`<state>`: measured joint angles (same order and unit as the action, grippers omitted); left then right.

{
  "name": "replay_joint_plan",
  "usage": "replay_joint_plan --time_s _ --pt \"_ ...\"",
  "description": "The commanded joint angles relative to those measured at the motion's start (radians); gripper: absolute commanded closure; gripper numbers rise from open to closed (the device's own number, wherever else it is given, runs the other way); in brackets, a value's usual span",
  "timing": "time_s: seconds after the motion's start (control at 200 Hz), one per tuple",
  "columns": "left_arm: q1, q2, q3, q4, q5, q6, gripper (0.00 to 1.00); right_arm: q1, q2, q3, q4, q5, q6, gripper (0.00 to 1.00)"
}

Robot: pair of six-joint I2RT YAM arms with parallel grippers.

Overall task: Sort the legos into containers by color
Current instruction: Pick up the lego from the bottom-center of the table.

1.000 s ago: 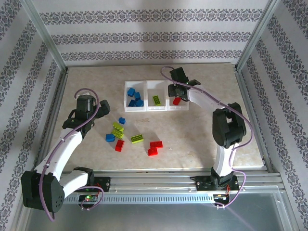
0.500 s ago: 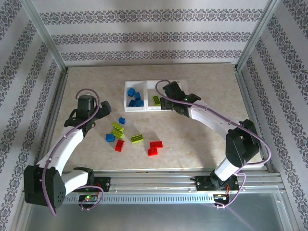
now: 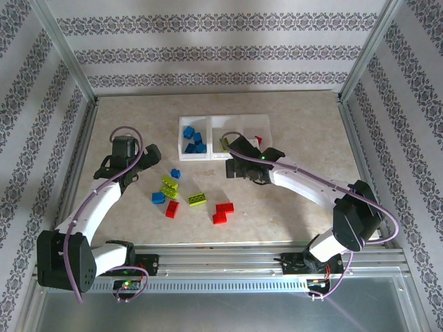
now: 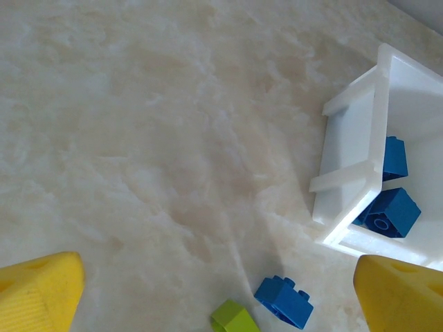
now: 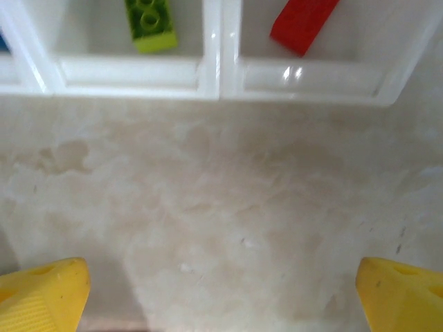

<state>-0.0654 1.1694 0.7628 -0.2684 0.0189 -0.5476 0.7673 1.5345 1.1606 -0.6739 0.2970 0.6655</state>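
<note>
Three white bins [image 3: 211, 156] stand in a row at the back. The left bin [image 4: 353, 159] holds blue bricks [image 3: 193, 138], the middle one a lime green brick [image 5: 149, 21], the right one a red brick [image 5: 303, 21]. Loose bricks lie on the table: blue [image 3: 175, 173], green [image 3: 169, 187], red [image 3: 222, 212]. My right gripper [image 3: 235, 168] hangs open over bare table just in front of the middle bin, nothing between its yellow fingertips [image 5: 41, 294]. My left gripper [image 3: 145, 159] is open left of the loose pile, with a blue brick [image 4: 284, 301] and a green brick [image 4: 233, 318] ahead of it.
More loose bricks sit nearby: a blue one [image 3: 158, 198], a red one [image 3: 172, 208], a green one [image 3: 197, 198]. Metal frame posts and patterned walls enclose the table. Open tabletop stretches along the right side and far left.
My right arm has drawn back from over the right bin to the table in front of the middle bin, leaving the red brick in the bin. The left arm has barely shifted.
</note>
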Motion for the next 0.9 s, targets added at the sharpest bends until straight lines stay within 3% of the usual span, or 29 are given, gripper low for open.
replay_joint_plan --time_s 0.0,0.33,0.894 --pt "0.018 0.005 -0.015 0.031 0.012 -0.014 0.0 0.052 0.017 -0.012 -0.073 -0.047 0.095 0.02" --pt "0.031 0.037 -0.018 0.049 0.044 -0.029 0.0 0.141 0.07 -0.042 -0.067 -0.167 0.214 0.02" --pt "0.045 0.046 -0.022 0.047 0.053 -0.035 0.0 0.161 0.157 -0.068 -0.005 -0.285 0.238 0.02"
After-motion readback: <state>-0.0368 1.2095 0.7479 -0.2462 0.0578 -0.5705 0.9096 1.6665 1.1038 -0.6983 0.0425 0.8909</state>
